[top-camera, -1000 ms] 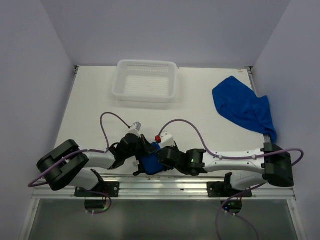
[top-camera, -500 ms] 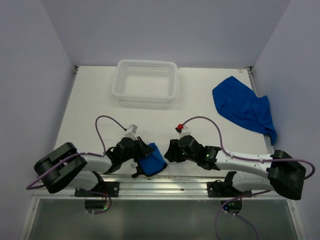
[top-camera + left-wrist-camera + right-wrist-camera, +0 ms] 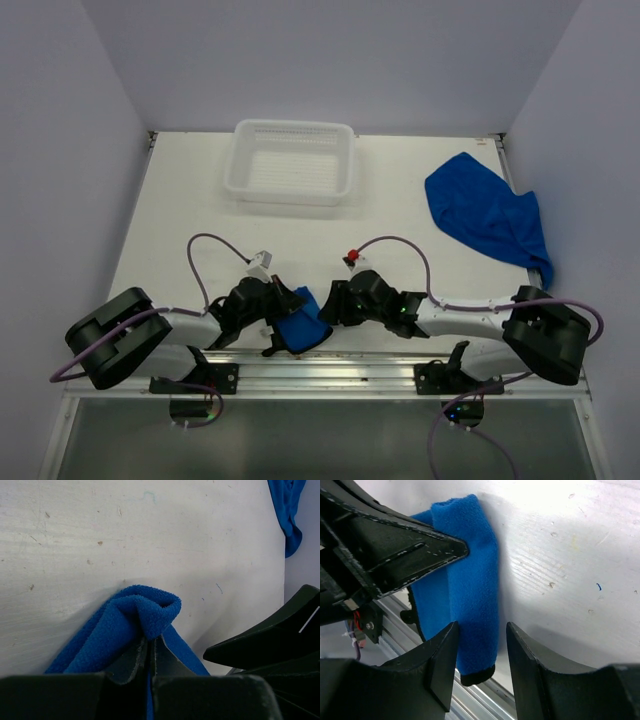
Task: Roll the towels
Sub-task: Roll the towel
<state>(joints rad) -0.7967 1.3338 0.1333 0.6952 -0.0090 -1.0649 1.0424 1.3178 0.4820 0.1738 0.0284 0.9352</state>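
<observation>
Since a second ago the right gripper (image 3: pixel 330 307) has drawn off the rolled towel (image 3: pixel 303 328), backed away to the right, and then eased partway in again, while the bundle itself has stayed put, well nearer the arm bases than the white basket (image 3: pixel 240 185) and roughly in line with its right half. That royal-blue towel (image 3: pixel 145 612) is bunched into a short, thick roll lying on the table (image 3: pixel 190 210), with one folded lip turned up. The left gripper (image 3: pixel 150 655) has its jaws pressed together on the cloth just under that lip, pinching a fold of it; in the overhead view this left gripper (image 3: pixel 286 320) reaches the roll from the basket's left-hand side. From the right wrist the roll (image 3: pixel 470 580) runs lengthwise toward the camera, and the right gripper (image 3: pixel 482 630) stands with its jaws spread, the roll's near end lying between them and hard by one finger (image 3: pixel 442 660), with bare table showing before the other. A second towel (image 3: pixel 485 215), the same blue, lies loose and crumpled well to the right of the basket, its far corner hanging at the table's right edge; its tip (image 3: pixel 286 510) also shows in the left wrist view.
</observation>
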